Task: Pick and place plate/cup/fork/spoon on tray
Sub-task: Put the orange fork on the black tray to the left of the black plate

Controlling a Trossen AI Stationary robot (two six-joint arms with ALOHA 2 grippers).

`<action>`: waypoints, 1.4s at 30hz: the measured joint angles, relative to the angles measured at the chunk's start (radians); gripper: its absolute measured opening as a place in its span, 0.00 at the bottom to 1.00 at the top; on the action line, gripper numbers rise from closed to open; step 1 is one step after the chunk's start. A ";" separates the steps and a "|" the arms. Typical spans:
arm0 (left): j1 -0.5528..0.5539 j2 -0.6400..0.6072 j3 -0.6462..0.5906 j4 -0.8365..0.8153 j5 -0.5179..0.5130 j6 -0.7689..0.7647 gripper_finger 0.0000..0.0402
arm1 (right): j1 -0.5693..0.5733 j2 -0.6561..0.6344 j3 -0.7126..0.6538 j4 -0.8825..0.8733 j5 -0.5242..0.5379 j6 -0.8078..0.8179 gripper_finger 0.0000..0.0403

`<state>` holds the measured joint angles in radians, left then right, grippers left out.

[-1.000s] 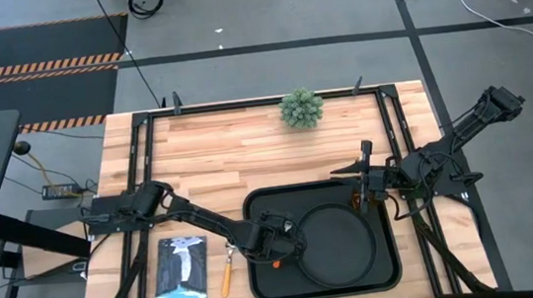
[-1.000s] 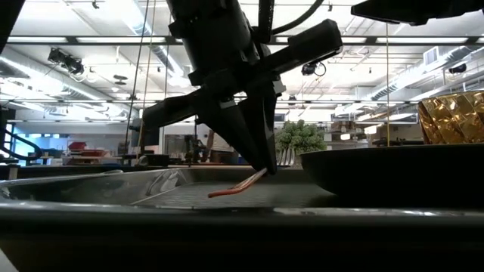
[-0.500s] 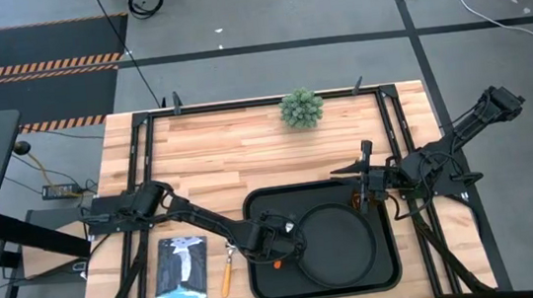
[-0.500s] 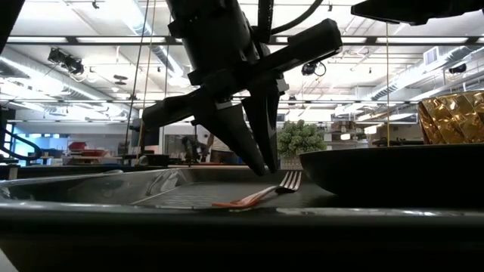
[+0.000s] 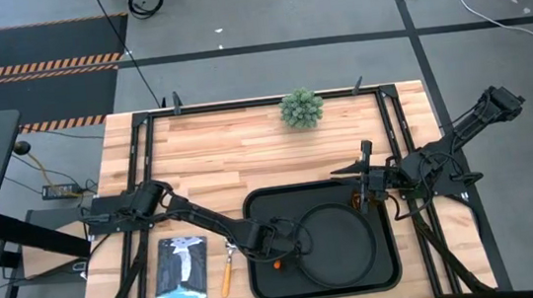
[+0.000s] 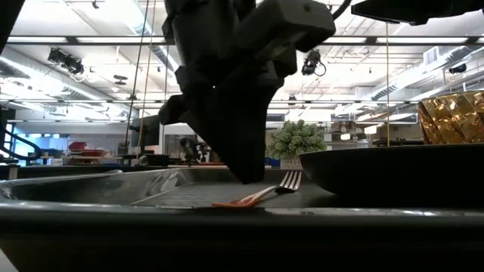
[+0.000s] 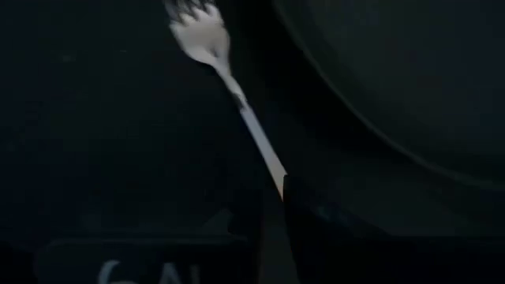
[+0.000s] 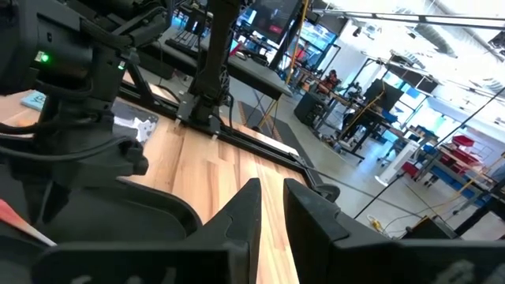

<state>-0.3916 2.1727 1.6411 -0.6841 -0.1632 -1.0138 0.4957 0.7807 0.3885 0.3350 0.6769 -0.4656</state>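
On the tray floor, beside the left edge of the plate, the fork lies flat with its tines toward the plate rim and its red-orange handle toward the tray's near edge. In the left wrist view the fork rests free on the dark surface, close alongside the plate without clearly touching it.

The left gripper hangs directly over the handle end. Its jaws stand slightly parted and hold nothing; the fork appears released. The step in hand is judged to be the withdrawal after placing the fork.

To do it well:
- Lift the left gripper straight up before any sideways travel, so that a fingertip does not catch the handle and drag the fork against the plate.
- Keep the jaws parted during the lift; closing early risks nipping the handle.
- Clear the tray rim in height before swinging toward the spoon, which lies on the counter just outside the tray's left rim, beside a printed card.

The cup stands at the tray's right side, with the right gripper waiting close by; its jaws are narrow, and whether they grip anything cannot be told. A small plant stands well apart at the far edge.
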 joint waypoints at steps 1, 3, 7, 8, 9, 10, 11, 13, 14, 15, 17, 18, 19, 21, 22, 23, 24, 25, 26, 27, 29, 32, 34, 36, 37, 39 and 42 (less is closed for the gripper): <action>0.000 0.000 0.000 0.000 0.013 0.017 0.14 | 0.000 0.000 0.000 0.000 0.000 0.001 0.16; 0.000 0.000 0.000 -0.002 0.043 0.055 0.13 | 0.000 0.000 0.000 0.000 0.000 0.003 0.16; 0.000 0.000 0.000 -0.002 0.107 0.142 0.11 | 0.000 0.000 0.000 0.000 0.000 0.006 0.16; -0.003 0.000 0.000 -0.002 0.126 0.171 0.10 | 0.000 0.000 0.000 0.000 0.000 0.005 0.16; -0.005 0.000 0.000 -0.001 0.143 0.199 0.10 | 0.000 0.000 0.000 0.000 0.000 0.003 0.16; -0.008 0.000 0.000 -0.001 0.156 0.232 0.09 | 0.000 0.000 0.000 0.000 0.000 0.002 0.16; -0.012 0.000 0.000 -0.001 0.162 0.267 0.09 | 0.000 0.000 0.000 0.000 0.000 0.002 0.16; -0.023 0.000 0.000 -0.001 0.166 0.354 0.08 | 0.000 0.000 0.000 0.000 0.000 0.005 0.16; -0.029 0.000 0.000 -0.001 0.164 0.400 0.08 | 0.000 0.000 0.000 0.000 0.000 0.009 0.16; -0.036 0.000 0.000 -0.002 0.163 0.449 0.07 | 0.000 0.000 0.000 0.000 0.000 0.012 0.16; -0.050 0.000 0.000 -0.002 0.157 0.528 0.06 | 0.000 0.000 0.000 0.000 0.000 0.017 0.16; -0.056 0.000 0.000 -0.003 0.151 0.557 0.06 | 0.000 0.000 0.000 0.000 0.000 0.017 0.16; -0.062 0.000 0.000 -0.003 0.143 0.582 0.05 | 0.000 0.000 0.000 0.000 0.000 0.017 0.16; -0.072 0.000 0.000 -0.004 0.128 0.621 0.05 | 0.000 0.000 0.000 0.000 0.000 0.013 0.16; -0.075 0.000 0.000 -0.004 0.118 0.636 0.05 | 0.000 0.000 0.000 0.000 0.000 0.012 0.16; -0.079 0.000 0.000 -0.004 0.111 0.652 0.05 | 0.000 0.000 0.000 0.000 0.000 0.012 0.16; -0.081 0.000 0.000 -0.004 0.102 0.663 0.05 | 0.000 0.000 0.000 0.000 0.000 0.012 0.16; -0.084 0.000 0.000 -0.004 0.093 0.667 0.05 | 0.000 0.000 0.000 0.000 0.000 0.013 0.16; -0.084 0.002 0.000 -0.004 0.083 0.667 0.05 | 0.000 0.000 0.000 0.000 0.000 0.014 0.16; -0.085 0.004 0.000 -0.003 0.079 0.666 0.04 | 0.000 0.000 0.000 0.000 -0.002 0.016 0.16; -0.084 0.006 -0.001 -0.013 0.079 0.661 0.04 | 0.000 0.000 0.000 0.000 -0.016 0.017 0.16; -0.084 0.012 -0.001 -0.007 0.077 0.660 0.04 | 0.000 0.000 0.000 0.000 -0.023 0.017 0.16; -0.084 0.015 -0.001 -0.013 0.074 0.661 0.04 | 0.000 0.000 0.000 0.000 -0.023 0.017 0.16; -0.083 0.024 0.000 -0.001 0.073 0.659 0.04 | 0.000 0.000 0.000 0.000 -0.024 0.017 0.16; -0.083 0.025 0.001 0.005 0.071 0.660 0.04 | 0.000 0.000 0.000 0.000 -0.024 0.017 0.16; -0.083 0.029 0.001 0.020 0.071 0.660 0.04 | 0.000 0.000 0.000 0.000 -0.024 0.018 0.16; -0.083 0.035 0.002 0.059 0.066 0.660 0.04 | 0.000 0.000 0.000 0.000 -0.026 0.017 0.16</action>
<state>-0.4744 2.2078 1.6428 -0.6249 -0.0971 -0.3536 0.4953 0.7811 0.3885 0.3350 0.6511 -0.4484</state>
